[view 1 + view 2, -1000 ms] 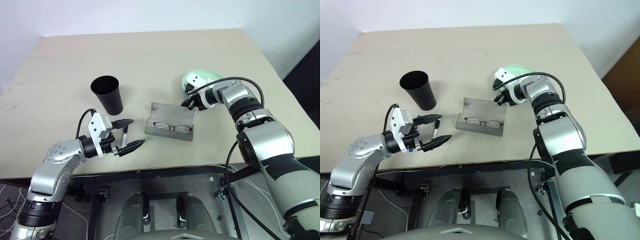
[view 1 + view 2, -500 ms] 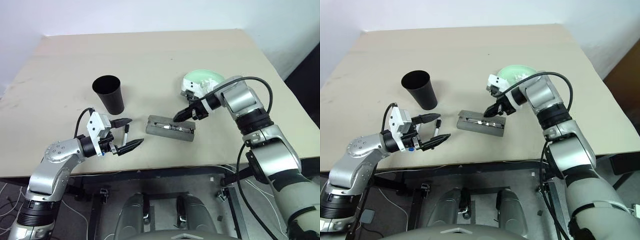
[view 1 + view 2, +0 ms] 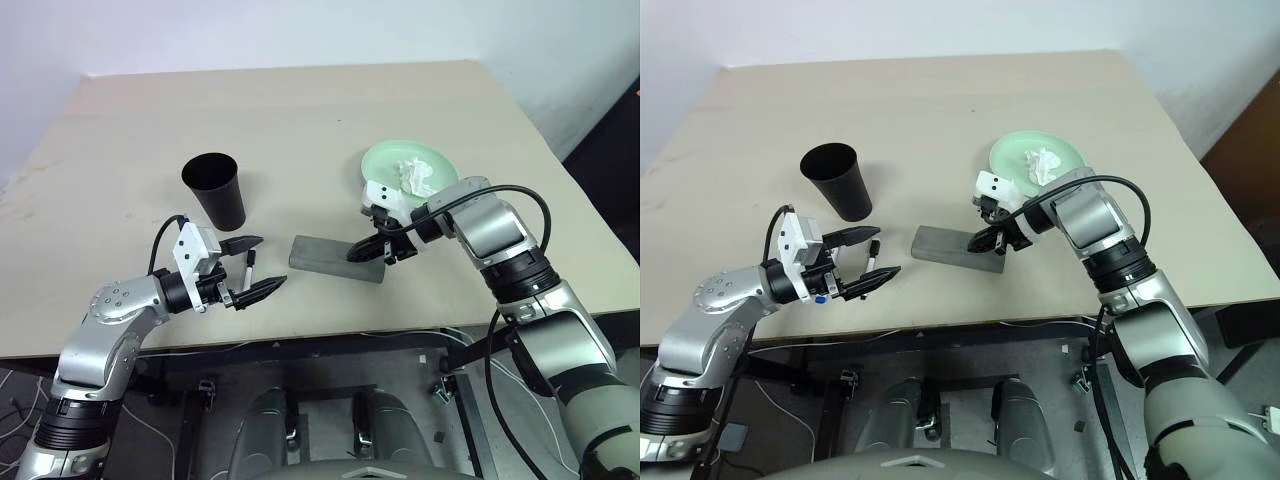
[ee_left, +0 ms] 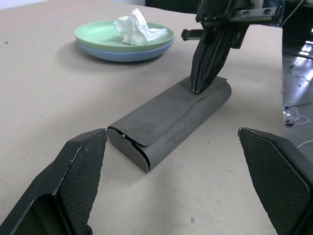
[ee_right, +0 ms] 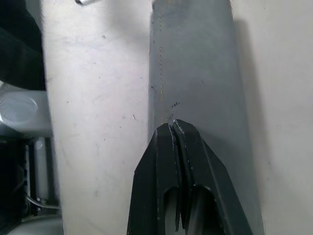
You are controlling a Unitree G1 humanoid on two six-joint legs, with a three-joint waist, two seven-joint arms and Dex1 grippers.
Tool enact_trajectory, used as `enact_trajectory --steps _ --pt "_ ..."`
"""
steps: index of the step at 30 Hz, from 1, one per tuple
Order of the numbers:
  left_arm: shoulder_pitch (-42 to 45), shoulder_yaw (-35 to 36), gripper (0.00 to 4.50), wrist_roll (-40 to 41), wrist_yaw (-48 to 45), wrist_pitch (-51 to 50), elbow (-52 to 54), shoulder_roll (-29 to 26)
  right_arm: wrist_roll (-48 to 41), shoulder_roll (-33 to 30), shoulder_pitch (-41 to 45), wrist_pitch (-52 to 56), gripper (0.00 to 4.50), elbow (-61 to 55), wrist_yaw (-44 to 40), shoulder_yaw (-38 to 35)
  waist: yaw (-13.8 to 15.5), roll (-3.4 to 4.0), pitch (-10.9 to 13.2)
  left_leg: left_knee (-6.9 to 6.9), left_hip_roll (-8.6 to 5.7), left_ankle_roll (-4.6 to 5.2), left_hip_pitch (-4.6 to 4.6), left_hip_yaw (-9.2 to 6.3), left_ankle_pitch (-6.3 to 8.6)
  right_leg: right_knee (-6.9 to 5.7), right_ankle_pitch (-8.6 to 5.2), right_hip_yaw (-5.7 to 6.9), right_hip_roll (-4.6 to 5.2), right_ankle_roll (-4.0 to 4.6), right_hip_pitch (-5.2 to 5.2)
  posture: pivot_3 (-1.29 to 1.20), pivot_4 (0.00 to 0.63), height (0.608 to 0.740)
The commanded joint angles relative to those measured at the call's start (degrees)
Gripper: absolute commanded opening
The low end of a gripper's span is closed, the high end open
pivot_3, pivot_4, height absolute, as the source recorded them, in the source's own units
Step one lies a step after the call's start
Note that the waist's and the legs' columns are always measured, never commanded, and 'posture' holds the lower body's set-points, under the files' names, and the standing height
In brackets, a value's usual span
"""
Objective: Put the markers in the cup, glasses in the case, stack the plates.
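Observation:
The grey case [image 3: 330, 256] lies closed on the table, and the glasses are hidden. My right gripper [image 3: 354, 254] is shut, its tip resting on the case lid near the right end, as the left wrist view [image 4: 197, 90] also shows. The mint green plate [image 3: 400, 160] sits on the light blue plate [image 4: 122, 54] behind the case. The black cup [image 3: 214, 190] stands upright at the left. My left gripper [image 3: 275, 260] hovers open in front of the cup. A white marker [image 3: 248, 272] with a black cap lies on the table between its fingers, untouched as far as I can tell.
A crumpled white tissue [image 3: 415, 176] lies on the green plate. The beige table [image 3: 300, 110] stretches bare behind the cup and plates. Its front edge runs just below both grippers.
The case stood open with the glasses inside; its lid is now shut. My right gripper swung from the plates down onto the lid. The left arm has not moved.

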State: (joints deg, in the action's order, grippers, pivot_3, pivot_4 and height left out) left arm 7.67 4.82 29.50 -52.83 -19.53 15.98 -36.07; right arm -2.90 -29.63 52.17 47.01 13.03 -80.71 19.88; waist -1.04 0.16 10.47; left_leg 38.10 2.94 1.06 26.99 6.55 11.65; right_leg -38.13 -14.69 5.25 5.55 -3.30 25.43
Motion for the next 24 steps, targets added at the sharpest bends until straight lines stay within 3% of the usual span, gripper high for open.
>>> enact_trajectory --steps 1,7,10,17,24 --pt "0.5 3.6 4.50 2.8 1.2 -1.3 2.1 -0.4 -4.0 -1.0 0.6 -1.8 0.09 -3.6 0.1 -3.5 0.1 0.00 0.0 0.00 0.00 0.00 0.02 -0.01 0.00 0.00 0.00 0.00 0.00 0.00 0.01 0.00 0.150 0.701" --pt "-1.6 7.8 4.50 5.5 3.1 -4.3 4.7 -1.7 -7.4 -1.7 -0.4 -5.1 0.09 -4.5 3.2 -7.0 0.2 -0.01 0.0 0.00 -0.02 0.01 0.13 -0.01 0.00 0.15 0.00 0.00 0.01 0.00 0.01 0.00 0.150 0.701" --pt "-2.6 9.9 4.50 7.4 4.3 -6.2 6.4 -2.4 -8.3 -1.8 -0.4 -5.6 0.86 -4.1 4.6 -7.5 0.1 -0.01 0.0 -0.01 -0.02 0.02 0.18 -0.01 0.01 0.16 0.00 0.00 0.02 0.00 0.05 0.00 0.150 0.701" --pt "-10.3 17.5 4.50 9.5 12.7 -12.0 13.9 -2.7 -13.2 -1.7 0.2 -4.3 3.17 -2.8 6.5 -11.7 0.1 -0.01 0.0 -0.02 -0.02 0.02 0.20 -0.03 0.01 0.16 0.00 0.01 0.03 0.01 0.08 0.00 0.150 0.701" --pt "-14.1 22.7 4.50 11.5 26.5 -23.7 19.1 -2.9 -13.0 -0.2 0.5 -6.3 3.17 0.9 10.3 -11.7 0.1 -0.02 0.0 -0.05 -0.02 0.00 0.16 -0.15 0.02 0.22 0.00 0.02 0.05 0.02 0.19 0.00 0.150 0.701"
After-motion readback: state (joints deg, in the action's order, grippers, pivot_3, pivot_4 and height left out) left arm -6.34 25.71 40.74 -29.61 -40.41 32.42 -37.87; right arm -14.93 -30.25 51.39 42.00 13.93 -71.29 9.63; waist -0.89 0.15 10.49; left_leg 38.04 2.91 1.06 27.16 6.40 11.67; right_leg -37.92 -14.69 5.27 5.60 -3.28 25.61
